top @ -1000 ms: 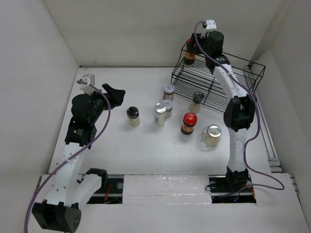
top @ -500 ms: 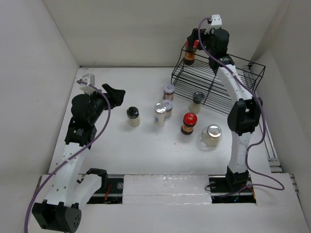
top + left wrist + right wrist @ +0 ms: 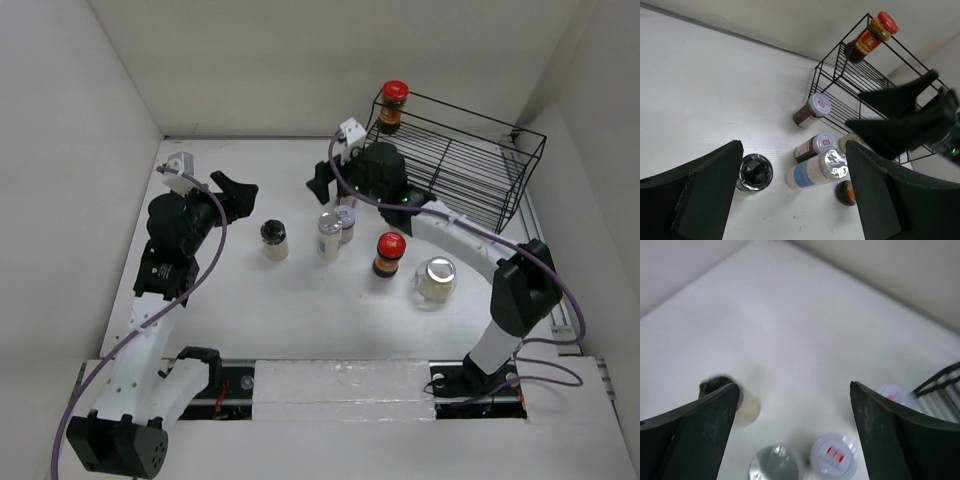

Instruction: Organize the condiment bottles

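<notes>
Currently left claw (image 3: 792, 145) and right claw (image 3: 793, 386) both gape near cylindrical glass jars (image 3: 329, 235).

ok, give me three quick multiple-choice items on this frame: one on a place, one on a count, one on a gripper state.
1. Where on the black wire rack does a jar stand?
A) top shelf, far-left corner in the top view
B) lower shelf
C) top shelf, right end

2. How many red-lidded jars show in the top view?
A) one
B) two
C) three

3. The right gripper is:
A) shut on a jar
B) open and empty
C) out of view

1A: the red-lidded jar stands at that corner.
2B: that one plus a second red-lidded jar on the table.
3B: its wrist view shows the fingers spread with nothing between them.
</notes>
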